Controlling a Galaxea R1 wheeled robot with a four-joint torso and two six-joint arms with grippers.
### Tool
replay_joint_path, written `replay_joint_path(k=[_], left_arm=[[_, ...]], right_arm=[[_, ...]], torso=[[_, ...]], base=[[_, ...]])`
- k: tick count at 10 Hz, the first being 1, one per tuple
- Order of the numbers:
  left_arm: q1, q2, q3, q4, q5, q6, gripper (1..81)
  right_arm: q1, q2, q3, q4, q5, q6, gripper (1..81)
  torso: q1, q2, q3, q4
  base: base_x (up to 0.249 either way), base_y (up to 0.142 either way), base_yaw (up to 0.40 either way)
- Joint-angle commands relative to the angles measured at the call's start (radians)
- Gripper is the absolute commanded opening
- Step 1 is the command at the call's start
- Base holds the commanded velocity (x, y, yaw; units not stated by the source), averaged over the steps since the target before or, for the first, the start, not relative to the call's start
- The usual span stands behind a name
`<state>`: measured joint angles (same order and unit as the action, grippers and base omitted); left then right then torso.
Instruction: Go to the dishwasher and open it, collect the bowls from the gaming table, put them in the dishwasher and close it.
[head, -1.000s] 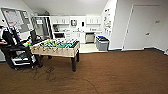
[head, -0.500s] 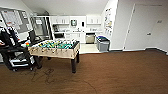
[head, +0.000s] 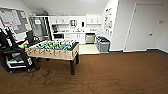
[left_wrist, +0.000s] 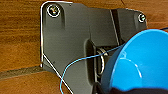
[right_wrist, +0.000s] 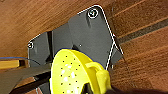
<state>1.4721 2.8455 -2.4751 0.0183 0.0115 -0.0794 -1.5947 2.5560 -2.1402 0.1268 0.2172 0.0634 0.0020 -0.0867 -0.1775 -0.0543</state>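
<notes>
The left pincer's fingers are hard to make out, so whether it grips or merely stands beside the blue bowl (left_wrist: 140, 62) cannot be told; that bowl looms large and close in the left wrist view, above the brown wooden floor (left_wrist: 20, 37), with a thin blue cable (left_wrist: 75, 62) looping in front of the robot's dark plate. In the right wrist view the yellow-green bowl (right_wrist: 72, 72), dotted with small holes, sits equally close to the camera over the same floor, and again the pictures do not show whether the right pincer is wide, narrow or closed on it.

Farther out, in the head view, a foosball table (head: 53, 50) with a green field and rods stands to the left on the wooden floor. Left of it is a dark rack (head: 12, 55). At the far end is a kitchen with white cabinets (head: 72, 20); the dishwasher (head: 90, 38), with its steel front, is set among them, closed. Just right of it stand grey bins (head: 103, 44), and on the far right a white door (head: 143, 27).
</notes>
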Motion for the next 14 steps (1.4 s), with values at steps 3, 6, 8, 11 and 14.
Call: replay_joint_path(k=[3, 6, 8, 11, 14], left_arm=[[-0.043, -0.014, 0.007, 0.002, 0.059, 0.003, 1.0], [-0.043, -0.017, 0.007, 0.002, 0.059, 0.003, 1.0], [-0.043, -0.018, 0.007, 0.002, 0.059, 0.003, 1.0], [-0.043, -0.02, 0.007, 0.002, 0.059, 0.003, 1.0], [-0.042, -0.02, 0.007, 0.002, 0.059, 0.003, 1.0]], right_arm=[[0.032, -0.029, 0.005, -0.015, -0.053, -0.004, 1.0], [0.032, -0.029, 0.007, -0.015, -0.053, -0.004, 1.0], [0.032, -0.029, 0.005, -0.015, -0.053, -0.004, 1.0], [0.032, -0.029, 0.007, -0.016, -0.053, -0.004, 1.0], [0.032, -0.027, 0.005, -0.015, -0.053, -0.004, 1.0]], torso=[[0.0, 0.0, 0.0, 0.0], [0.0, 0.0, 0.0, 0.0], [0.0, 0.0, 0.0, 0.0], [-0.001, 0.0, 0.0, 0.0], [0.0, 0.0, 0.0, 0.0]], base=[[0.159, -0.073, 0.0], [0.159, -0.073, 0.0], [0.159, -0.074, 0.0], [0.183, 0.0, 0.0], [0.201, 0.0, 0.0]])
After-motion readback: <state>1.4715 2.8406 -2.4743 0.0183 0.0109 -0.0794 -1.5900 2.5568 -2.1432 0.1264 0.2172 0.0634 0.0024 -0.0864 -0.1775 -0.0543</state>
